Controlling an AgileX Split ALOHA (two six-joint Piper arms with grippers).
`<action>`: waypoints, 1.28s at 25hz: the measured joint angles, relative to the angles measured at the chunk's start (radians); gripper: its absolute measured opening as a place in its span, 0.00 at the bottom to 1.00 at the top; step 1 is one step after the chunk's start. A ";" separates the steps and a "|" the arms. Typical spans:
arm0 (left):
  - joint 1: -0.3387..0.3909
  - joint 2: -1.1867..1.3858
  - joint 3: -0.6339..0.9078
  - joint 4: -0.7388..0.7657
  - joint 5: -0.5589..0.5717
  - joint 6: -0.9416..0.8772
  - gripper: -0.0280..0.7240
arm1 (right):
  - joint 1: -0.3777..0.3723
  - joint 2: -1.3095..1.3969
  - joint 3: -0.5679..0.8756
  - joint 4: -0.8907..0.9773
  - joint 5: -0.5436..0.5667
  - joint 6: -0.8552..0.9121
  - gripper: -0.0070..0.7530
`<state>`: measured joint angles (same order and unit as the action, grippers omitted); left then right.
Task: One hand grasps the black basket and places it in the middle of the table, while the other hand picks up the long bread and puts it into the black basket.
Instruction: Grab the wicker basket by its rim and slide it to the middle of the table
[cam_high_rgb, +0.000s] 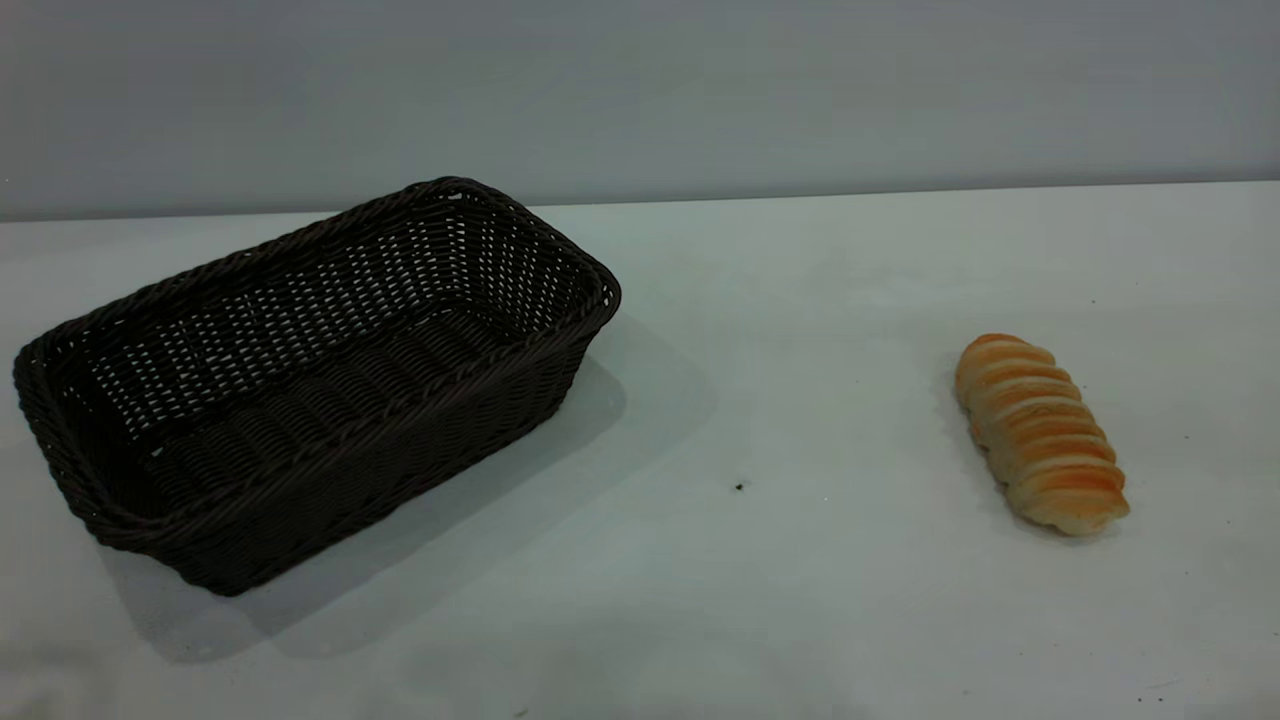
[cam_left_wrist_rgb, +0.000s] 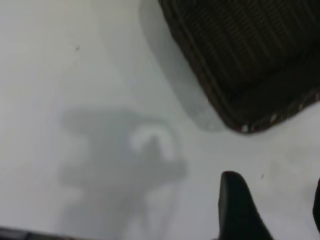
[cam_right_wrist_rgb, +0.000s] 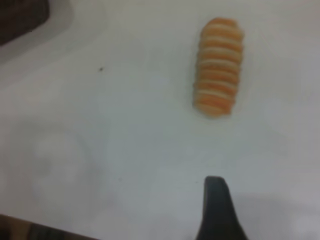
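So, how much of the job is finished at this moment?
Nothing is done yet. The basket sits empty at the table's left side, not the middle. The bread lies on the table at the right, apart from it. Neither gripper holds anything: left hangs near the basket, right near the bread. Both moves remain.

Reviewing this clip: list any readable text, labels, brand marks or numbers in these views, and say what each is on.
None: no view shows any text, label, brand or number.
black basket: plain dark weave, no tag.
long bread: ridged crust only.
table: bare white, only a few tiny dark specks.
left gripper and right gripper: only plain black fingertips show.
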<state>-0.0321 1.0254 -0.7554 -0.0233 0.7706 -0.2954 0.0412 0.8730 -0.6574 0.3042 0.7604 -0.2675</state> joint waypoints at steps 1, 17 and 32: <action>0.000 0.043 -0.001 -0.005 -0.039 -0.014 0.61 | 0.000 0.020 -0.001 0.005 -0.010 -0.010 0.66; -0.001 0.621 -0.142 -0.101 -0.224 -0.227 0.61 | 0.000 0.052 -0.002 0.054 -0.028 -0.062 0.66; -0.013 0.828 -0.144 -0.010 -0.313 -0.385 0.61 | 0.000 0.052 -0.002 0.054 -0.028 -0.063 0.66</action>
<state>-0.0455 1.8536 -0.8997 -0.0334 0.4572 -0.6805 0.0412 0.9253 -0.6594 0.3584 0.7322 -0.3307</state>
